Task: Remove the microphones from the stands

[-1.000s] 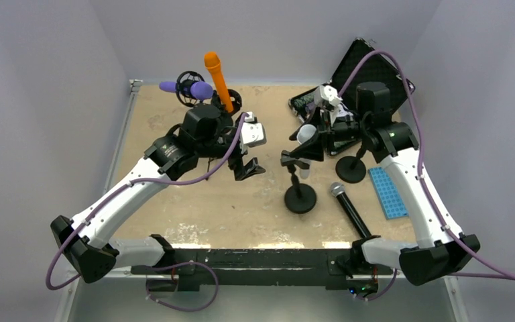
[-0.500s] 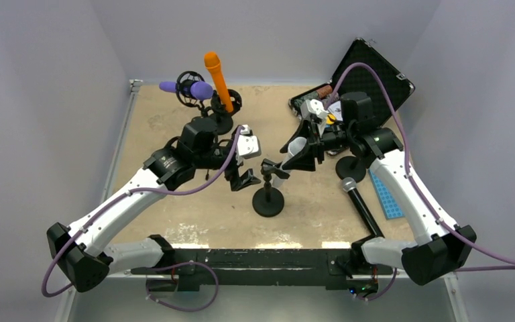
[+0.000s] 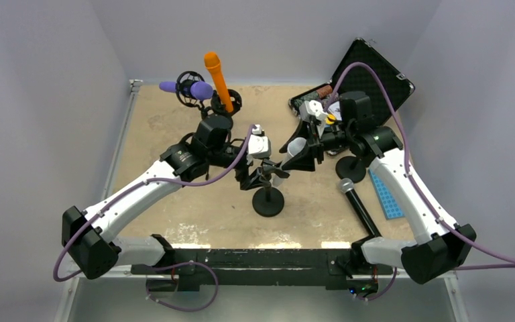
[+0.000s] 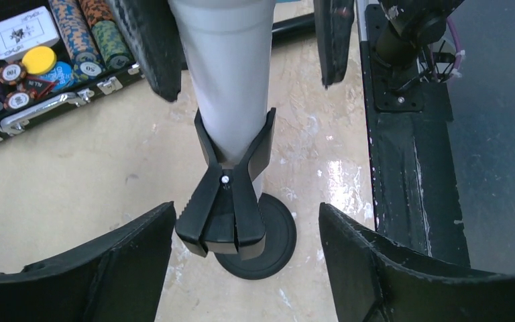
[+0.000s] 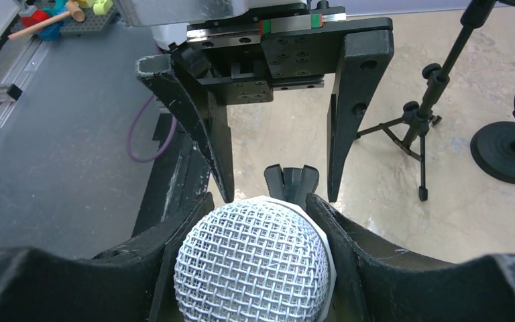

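Left end effector newly astride stand clip, untouching, wide apart

The right claw grips the microphone by its mesh head. Just beyond the microphone, the left claw stands spread either side of the stand clip. In the right wrist view, a tripod stands to the microphone's right.

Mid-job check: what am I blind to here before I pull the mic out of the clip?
Top view: left gripper and right gripper cover the clip, so its hold on the microphone is unclear.
Left wrist view: the microphone's head is cut off by the top edge.
Right wrist view: the grille hides the microphone's body and most of the clip.
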You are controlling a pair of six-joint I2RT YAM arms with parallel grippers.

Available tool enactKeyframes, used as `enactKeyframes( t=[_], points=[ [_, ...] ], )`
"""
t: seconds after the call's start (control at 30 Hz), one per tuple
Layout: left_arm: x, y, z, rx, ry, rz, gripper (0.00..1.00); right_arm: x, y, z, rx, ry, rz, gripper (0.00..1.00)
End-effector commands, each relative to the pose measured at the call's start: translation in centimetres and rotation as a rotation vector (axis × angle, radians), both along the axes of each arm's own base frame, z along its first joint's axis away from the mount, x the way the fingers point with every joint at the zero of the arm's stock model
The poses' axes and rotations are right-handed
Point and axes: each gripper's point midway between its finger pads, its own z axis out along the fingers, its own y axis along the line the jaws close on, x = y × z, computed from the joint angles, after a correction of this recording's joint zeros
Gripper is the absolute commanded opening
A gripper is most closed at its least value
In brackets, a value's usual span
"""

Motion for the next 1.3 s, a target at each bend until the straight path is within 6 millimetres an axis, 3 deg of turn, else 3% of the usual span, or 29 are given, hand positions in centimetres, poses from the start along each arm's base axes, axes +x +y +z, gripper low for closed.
enactKeyframes(
  t=[0.0, 0.27, 0.47, 0.63, 0.83, 0.9, 1.03, 1.13, 1.27],
  points=[
    [0.7, -1.3, 3.7, -0.083, -0.071, -0.015, 0.78, 0.8, 0.4, 0.9, -0.011, -0.034, -0.013, 0.00],
    [0.0, -1.1, 2.5, -0.043, -0.033, -0.050, 0.61, 1.1, 0.6, 1.1, -0.019, -0.029, -0.025, 0.00],
    [0.6, -0.9, 1.1, 0.006, -0.025, -0.032, 0.59, 1.1, 0.7, 1.4, -0.016, -0.033, -0.028, 0.00],
    [0.9, -1.2, 1.1, -0.001, -0.032, -0.029, 0.56, 1.1, 0.7, 1.5, -0.016, -0.034, -0.027, 0.00],
    [0.5, -1.2, 1.0, 0.008, -0.008, -0.053, 0.26, 1.2, 0.7, 1.3, -0.020, -0.032, -0.033, 0.00],
    [0.3, -1.2, 0.9, 0.009, -0.005, -0.061, 0.04, 1.3, 0.7, 1.3, -0.022, -0.031, -0.035, 0.00],
    [0.2, -1.0, 0.6, 0.016, 0.000, -0.058, 0.00, 1.3, 0.7, 1.4, -0.025, -0.027, -0.042, 0.00],
    [0.0, -0.8, 0.1, 0.029, 0.007, -0.061, 0.00, 1.6, 0.2, 3.0, -0.021, -0.066, -0.072, 0.00],
    [-0.2, -0.5, -0.4, 0.039, 0.017, -0.056, 0.00, 1.3, -1.0, 7.1, 0.007, -0.124, -0.099, 0.00]
  ],
)
